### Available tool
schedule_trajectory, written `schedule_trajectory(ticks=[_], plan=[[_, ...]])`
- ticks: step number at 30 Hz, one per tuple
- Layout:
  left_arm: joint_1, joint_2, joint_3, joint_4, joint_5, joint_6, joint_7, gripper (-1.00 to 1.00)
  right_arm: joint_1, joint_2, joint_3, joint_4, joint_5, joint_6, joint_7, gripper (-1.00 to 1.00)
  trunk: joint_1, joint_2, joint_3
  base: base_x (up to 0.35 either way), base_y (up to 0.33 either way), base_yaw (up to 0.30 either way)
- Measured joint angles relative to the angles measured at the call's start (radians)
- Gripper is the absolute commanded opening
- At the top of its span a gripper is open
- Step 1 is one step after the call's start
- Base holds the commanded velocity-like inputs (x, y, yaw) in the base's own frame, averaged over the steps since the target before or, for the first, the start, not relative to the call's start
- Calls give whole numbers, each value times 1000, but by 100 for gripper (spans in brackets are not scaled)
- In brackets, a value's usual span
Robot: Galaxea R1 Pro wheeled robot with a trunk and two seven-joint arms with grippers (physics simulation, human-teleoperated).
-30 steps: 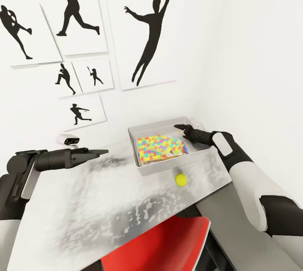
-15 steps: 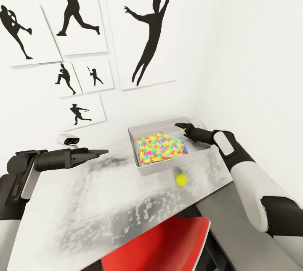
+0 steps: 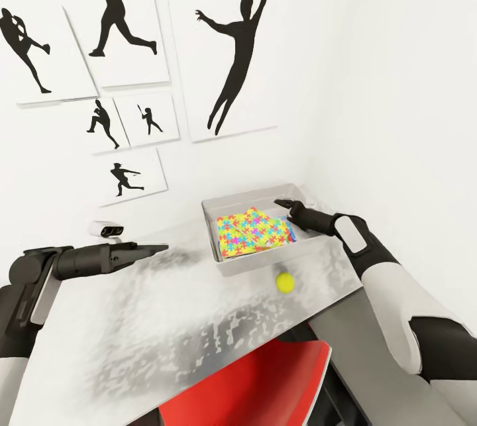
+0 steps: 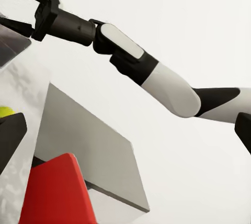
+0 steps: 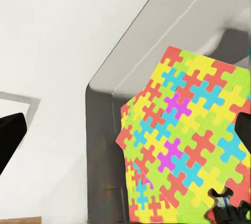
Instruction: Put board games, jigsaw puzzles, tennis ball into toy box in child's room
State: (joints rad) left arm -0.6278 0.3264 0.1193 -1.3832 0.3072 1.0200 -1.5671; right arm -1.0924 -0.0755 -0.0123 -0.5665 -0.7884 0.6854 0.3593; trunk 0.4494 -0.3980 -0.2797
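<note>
The toy box [image 3: 228, 264] sits on the counter [image 3: 165, 320] at its far right corner by the white walls, with the jigsaw puzzles [image 3: 253, 232] lying inside it, overlapped, on top of other flat printed items at the box's right side. The right end effector [image 3: 286, 205] hangs over the far right part of the box, above and just beyond the puzzles, touching neither; its fingers stand apart with nothing between them. The right arm reaches in from the right edge of the counter, forearm angled down toward the box. The tennis ball [image 3: 285, 282] lies on the counter just outside the box's near wall, below the right forearm. The left end effector [image 3: 154, 249] points across the counter toward the box, well apart from it, fingers wide apart and holding nothing; its arm lies nearly level above the left side of the counter. A red chair [image 3: 265, 379] is tucked under the counter's near edge.
</note>
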Motion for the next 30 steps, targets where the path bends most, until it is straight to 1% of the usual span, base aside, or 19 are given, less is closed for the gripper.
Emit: schedule_trajectory(ticks=[3,5,10,17,30], plan=[[17,12,4,2,1,1,0,100,17,0,5,-3,7,5,2,100,0,0,0,0,0,0],[28,16,4,2,2,1,0,100,28,0,6,-4,9,6,2,100,0,0,0,0,0,0],[31,22,5,3,2,1,0,100,57,1,8,-7,10,9,4,100,0,0,0,0,0,0],[33,24,5,3,2,0,0,100,59,1,9,-9,10,10,5,100,0,0,3,0,0,-5],[33,25,5,3,2,0,0,100,59,-2,9,-15,10,12,9,100,0,0,22,0,0,-65]])
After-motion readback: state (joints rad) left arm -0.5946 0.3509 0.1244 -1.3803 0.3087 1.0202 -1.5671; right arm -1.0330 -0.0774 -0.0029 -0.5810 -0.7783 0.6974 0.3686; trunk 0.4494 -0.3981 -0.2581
